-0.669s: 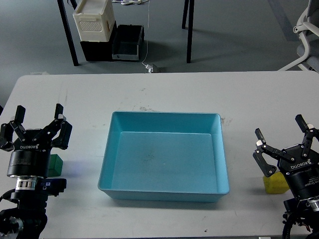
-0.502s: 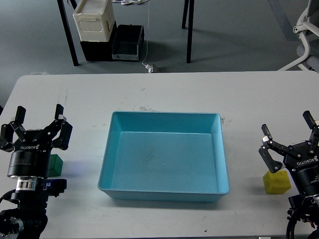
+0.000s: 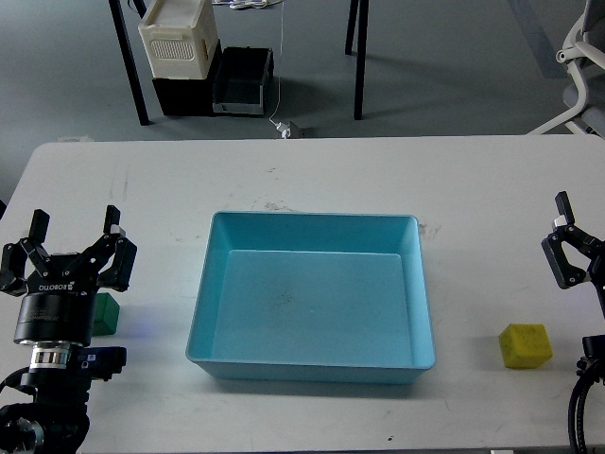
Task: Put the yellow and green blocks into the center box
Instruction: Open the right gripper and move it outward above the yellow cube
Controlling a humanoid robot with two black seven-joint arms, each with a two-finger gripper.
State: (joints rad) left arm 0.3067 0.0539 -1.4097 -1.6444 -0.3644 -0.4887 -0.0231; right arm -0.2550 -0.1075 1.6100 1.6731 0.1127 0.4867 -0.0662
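The light blue tray sits empty in the middle of the white table. The dark green block lies left of the tray, partly hidden behind my left gripper, which stands open and empty over it. The yellow block lies in full view right of the tray, near the table's front edge. My right gripper is at the right edge of the view, up and to the right of the yellow block and apart from it. Only one splayed finger shows; it holds nothing.
On the floor beyond the table's far edge stand a white slotted crate on a black bin, dark table legs, a cable with a plug and an office chair.
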